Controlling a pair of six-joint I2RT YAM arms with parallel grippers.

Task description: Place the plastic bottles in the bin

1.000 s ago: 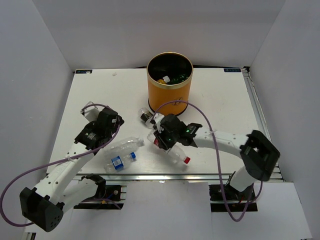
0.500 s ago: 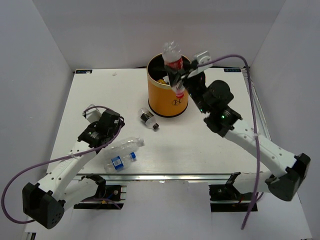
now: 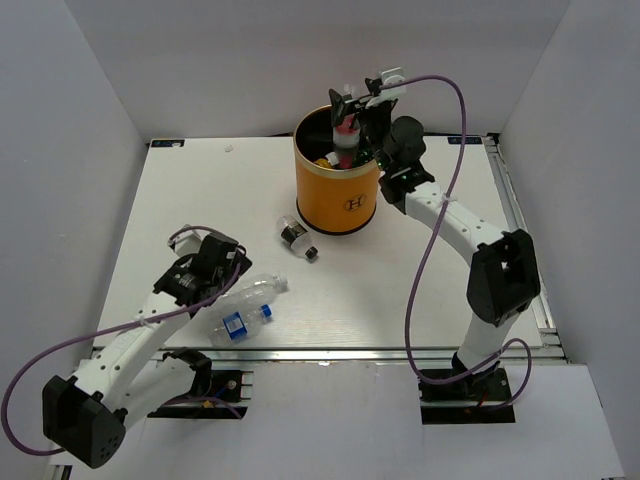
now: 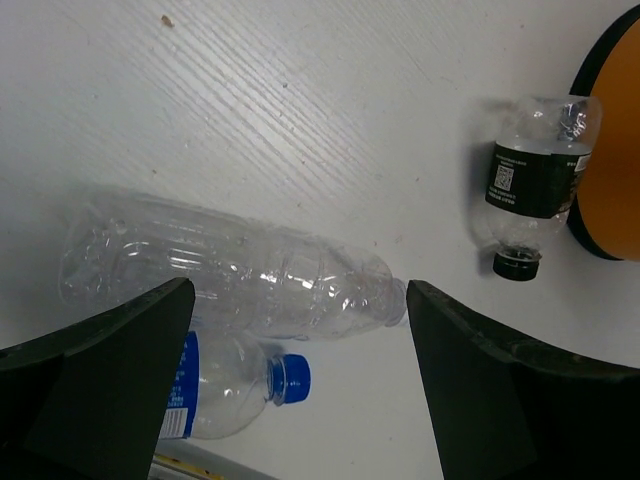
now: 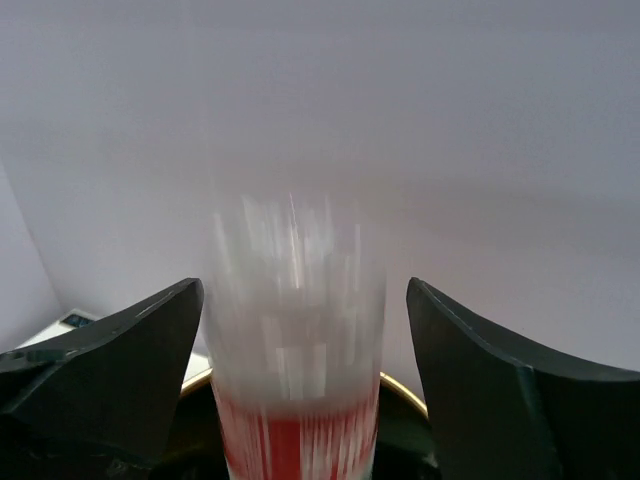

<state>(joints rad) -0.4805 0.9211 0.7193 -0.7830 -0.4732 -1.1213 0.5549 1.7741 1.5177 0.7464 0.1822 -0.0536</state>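
My right gripper (image 5: 302, 300) jaws spread wide over bin (image 3: 340, 200); red-label bottle (image 5: 295, 340) blurred between them, probably loose. My left gripper (image 4: 300, 295) agape over clear bottle (image 4: 220, 265) lying on table (image 4: 300, 100): light, crushable, slick; take mid-body.

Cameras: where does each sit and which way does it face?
Top external: high behind the bases, looking down on the table, bin and both arms.
Left wrist: on the left gripper, facing down at the unlabelled bottle, blue-label bottle and black-label bottle; fingers at edges.
Right wrist: on the right gripper above the bin, facing the enclosure wall; blurred red-label bottle between its fingers.
Shared: top and left wrist both show the black-label bottle.
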